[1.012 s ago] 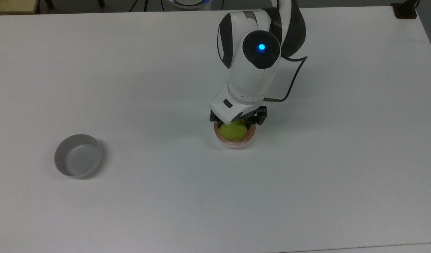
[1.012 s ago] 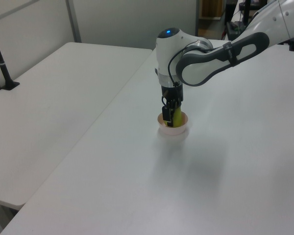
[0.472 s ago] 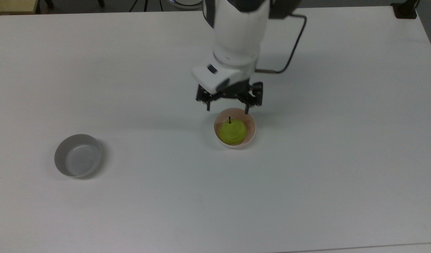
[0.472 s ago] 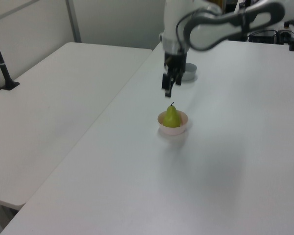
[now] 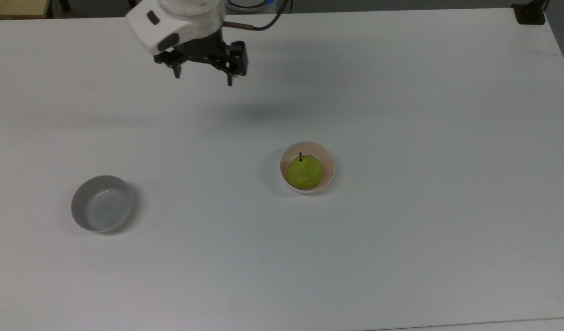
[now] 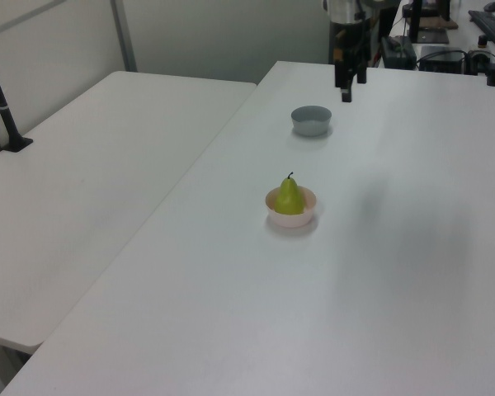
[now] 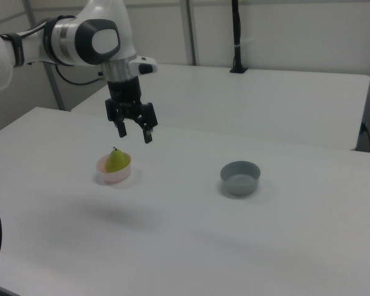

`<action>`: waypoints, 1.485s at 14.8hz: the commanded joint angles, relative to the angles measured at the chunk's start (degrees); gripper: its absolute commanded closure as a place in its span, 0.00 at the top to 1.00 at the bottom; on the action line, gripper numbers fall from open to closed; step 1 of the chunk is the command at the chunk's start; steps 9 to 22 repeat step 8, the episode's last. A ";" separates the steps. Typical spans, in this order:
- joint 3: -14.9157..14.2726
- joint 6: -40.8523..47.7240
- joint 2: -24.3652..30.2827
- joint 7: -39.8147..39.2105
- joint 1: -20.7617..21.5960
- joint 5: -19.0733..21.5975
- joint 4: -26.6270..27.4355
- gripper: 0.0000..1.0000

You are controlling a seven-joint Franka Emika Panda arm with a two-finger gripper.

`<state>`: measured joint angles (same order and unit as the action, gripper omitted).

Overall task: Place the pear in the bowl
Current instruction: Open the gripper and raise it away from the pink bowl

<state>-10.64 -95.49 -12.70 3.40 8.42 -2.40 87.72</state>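
While the jaws are standing spread apart and holding nothing, the gripper (image 5: 202, 78) is hanging high over the table (image 5: 401, 257), well away from the pink bowl (image 5: 328, 158) toward the top view's upper left, and the sound way to finish is to keep withdrawing high and clear of that bowl so nothing disturbs it. The pear (image 5: 304, 172) is sitting upright inside the bowl with its stem up, and the grey bowl (image 5: 101, 203) is lying well apart on the top view's left. Half a second ago the opened gripper was hovering just above the bowl's far rim; it is now moving well off, while pear and bowl are staying put.
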 commanded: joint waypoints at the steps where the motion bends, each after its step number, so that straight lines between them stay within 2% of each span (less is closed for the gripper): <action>1: 2.55 1.36 4.08 -8.21 -6.65 -1.47 4.12 1.00; 3: 3.25 1.10 4.53 -8.68 -8.32 -1.47 4.83 1.00; 5: 5.62 0.75 5.40 -8.68 -11.39 -1.47 5.00 1.00; 22: 5.63 1.01 5.41 -8.41 -11.41 -1.47 4.91 1.00</action>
